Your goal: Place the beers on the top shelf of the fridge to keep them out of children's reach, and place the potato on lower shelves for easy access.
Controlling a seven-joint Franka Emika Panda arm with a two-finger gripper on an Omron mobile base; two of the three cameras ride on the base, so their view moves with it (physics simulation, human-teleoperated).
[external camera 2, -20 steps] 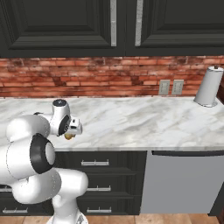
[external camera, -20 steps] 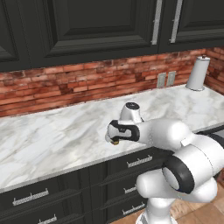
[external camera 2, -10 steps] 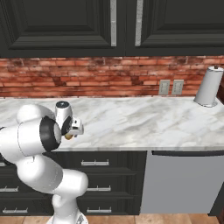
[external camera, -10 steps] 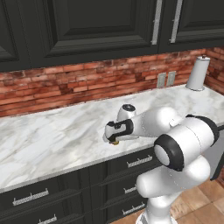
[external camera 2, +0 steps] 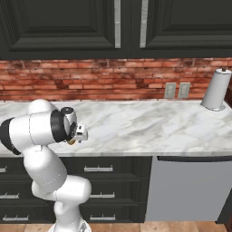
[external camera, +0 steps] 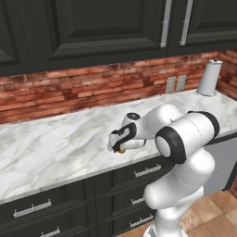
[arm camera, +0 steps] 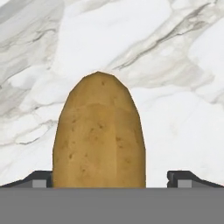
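Hovering low over the marble bench [external camera: 55,148], the pincer [arm camera: 112,177] stands wide open, holding nothing — the potato [arm camera: 99,131] lies between its tips. Firm, light, probably a bit rounded and slippery — best gripped across its narrow middle.
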